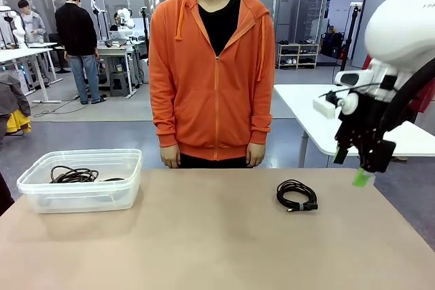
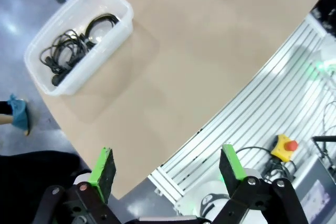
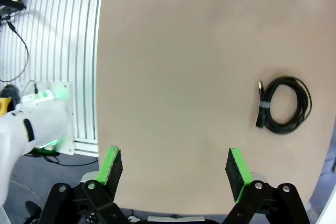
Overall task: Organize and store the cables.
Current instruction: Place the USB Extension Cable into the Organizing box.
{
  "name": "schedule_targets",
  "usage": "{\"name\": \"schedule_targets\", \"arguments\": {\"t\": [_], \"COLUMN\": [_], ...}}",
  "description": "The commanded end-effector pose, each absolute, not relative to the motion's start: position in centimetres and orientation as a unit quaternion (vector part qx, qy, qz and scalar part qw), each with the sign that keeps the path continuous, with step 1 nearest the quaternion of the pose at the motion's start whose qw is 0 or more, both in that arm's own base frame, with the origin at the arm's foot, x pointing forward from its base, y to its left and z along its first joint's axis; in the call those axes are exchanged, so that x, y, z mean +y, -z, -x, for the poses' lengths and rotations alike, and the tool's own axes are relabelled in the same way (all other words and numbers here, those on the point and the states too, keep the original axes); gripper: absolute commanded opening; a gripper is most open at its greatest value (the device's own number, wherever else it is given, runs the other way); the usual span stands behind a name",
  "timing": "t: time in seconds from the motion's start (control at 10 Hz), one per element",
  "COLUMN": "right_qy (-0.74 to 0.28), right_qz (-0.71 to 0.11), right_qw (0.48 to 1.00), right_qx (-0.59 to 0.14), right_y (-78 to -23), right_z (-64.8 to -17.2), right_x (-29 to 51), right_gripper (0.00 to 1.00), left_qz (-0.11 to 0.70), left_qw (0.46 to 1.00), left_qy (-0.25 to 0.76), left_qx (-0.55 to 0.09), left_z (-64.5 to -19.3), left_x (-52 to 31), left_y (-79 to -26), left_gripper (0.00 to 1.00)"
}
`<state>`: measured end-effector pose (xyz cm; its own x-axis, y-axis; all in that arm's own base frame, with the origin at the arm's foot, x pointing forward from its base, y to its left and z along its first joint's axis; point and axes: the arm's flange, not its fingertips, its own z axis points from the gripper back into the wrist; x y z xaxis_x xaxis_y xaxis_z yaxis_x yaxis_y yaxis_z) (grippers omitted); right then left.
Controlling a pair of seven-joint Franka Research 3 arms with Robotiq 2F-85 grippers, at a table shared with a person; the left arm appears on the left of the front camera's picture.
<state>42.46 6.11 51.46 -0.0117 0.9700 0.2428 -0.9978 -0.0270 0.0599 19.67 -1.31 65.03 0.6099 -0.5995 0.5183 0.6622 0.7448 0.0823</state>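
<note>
One coiled cable [image 1: 296,195]: we are seeing it lying on the table [image 1: 204,236], right of centre, below and left of the right gripper [image 1: 363,168].
Right gripper: hanging above the table's right edge, jaws spread, holding nothing.
Left gripper [image 2: 168,169]: hovering with jaws spread, empty.
Bin [image 1: 81,195]: holding more cables [image 1: 73,176], far left.

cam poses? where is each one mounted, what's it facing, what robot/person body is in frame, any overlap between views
Front: fixed between the arms, faces across the table at the person; right hand in frame, above the table.
Left wrist: looks down at the bin of cables; own left hand open.
Right wrist: looks down at the coiled cable; own right hand open.
Shared: front and left wrist show the bin; front and right wrist the coil.
</note>
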Motion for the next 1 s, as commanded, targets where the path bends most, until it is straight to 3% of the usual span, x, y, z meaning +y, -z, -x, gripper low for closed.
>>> {"name": "schedule_targets", "arguments": {"t": [0.0, 0.4, 0.9], "right_qy": [-0.720, -0.742, -0.734], "right_qz": [-0.137, -0.142, -0.143], "right_qw": [0.675, 0.650, 0.660], "right_qx": [-0.084, -0.085, -0.075], "right_y": [-48.0, -41.5, -40.7], "right_z": [-45.3, -49.3, -48.9], "right_x": [6.1, 7.5, 7.8], "right_gripper": [1.00, 1.00, 1.00], "left_qz": [0.050, 0.050, 0.050], "left_qw": [0.894, 0.894, 0.894], "left_qy": [0.355, 0.355, 0.355], "left_qx": [-0.268, -0.268, -0.268], "left_z": [-19.1, -19.1, -19.1], "left_x": [-1.4, -1.4, -1.4], "left_y": [-65.3, -65.3, -65.3], "left_gripper": [1.00, 1.00, 1.00]}}
